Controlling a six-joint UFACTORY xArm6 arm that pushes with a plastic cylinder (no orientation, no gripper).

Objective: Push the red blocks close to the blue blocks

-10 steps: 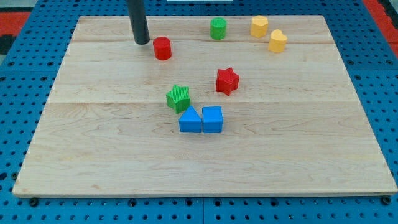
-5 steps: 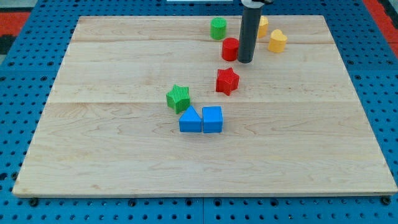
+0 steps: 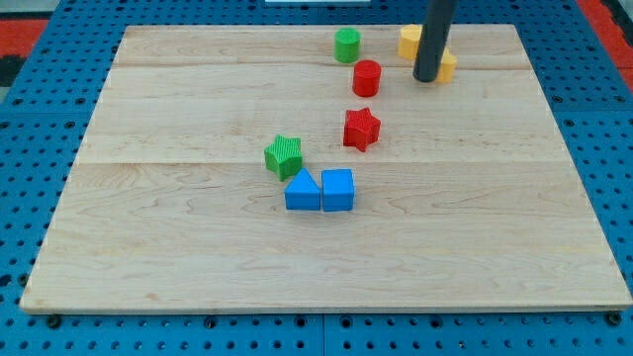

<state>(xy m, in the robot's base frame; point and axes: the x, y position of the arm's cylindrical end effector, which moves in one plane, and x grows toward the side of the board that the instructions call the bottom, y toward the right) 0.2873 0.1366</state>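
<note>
Clawless, my tip [image 3: 427, 77] touches no red block, while across the bench [image 3: 178, 247] left to right lie the green star [image 3: 284, 156], blue triangle [image 3: 303, 191], blue cube [image 3: 338, 190], red star [image 3: 362, 129], and red cylinder [image 3: 367, 77] just left of it.

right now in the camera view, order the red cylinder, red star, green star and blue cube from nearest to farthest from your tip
My tip sits near the view's top right, by the yellow blocks.
1. Red cylinder, just to its left.
2. Red star, lower left of it.
3. Blue cube, toward the board's middle.
4. Green star, farthest left; close to the cube's distance, so 3 and 4 are a narrow call.
</note>
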